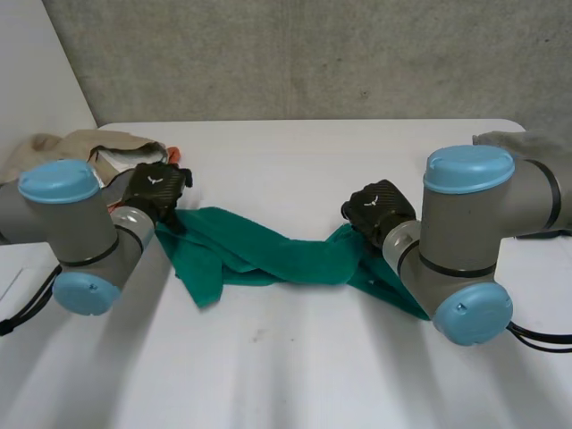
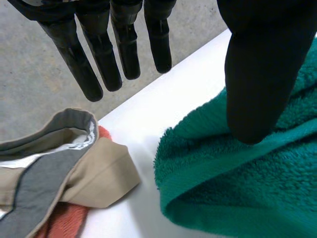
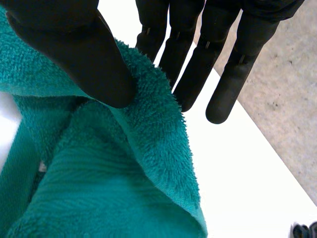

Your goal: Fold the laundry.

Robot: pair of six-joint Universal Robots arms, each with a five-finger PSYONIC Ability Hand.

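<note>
Just beside the heap of unsorted laundry (image 1: 85,147), a green towel (image 1: 268,255) lies twisted into a loose rope across the white table (image 1: 295,357), running away from the heap.

The left hand (image 1: 156,189) sits at the towel end nearest the heap. Its fingers (image 2: 99,54) are straight and spread, clear of the cloth, and only the thumb tip rests on the terry. The right hand (image 1: 380,210) is at the end farthest from the heap. A raised fold of the towel's edge stands between its thumb and its straight fingers, and looks pinched there.

The towel is thick looped terry, so it is probably soft, limp and fairly light. It should grip well rather than slide, but it will sag and keep its twist unless pulled flat. The flat woven hem at each corner looks like the best place to hold.

No writing is readable. There is a small pale emblem on the back of the left hand, and a tiny pale tag on the towel that is too small to read.
</note>
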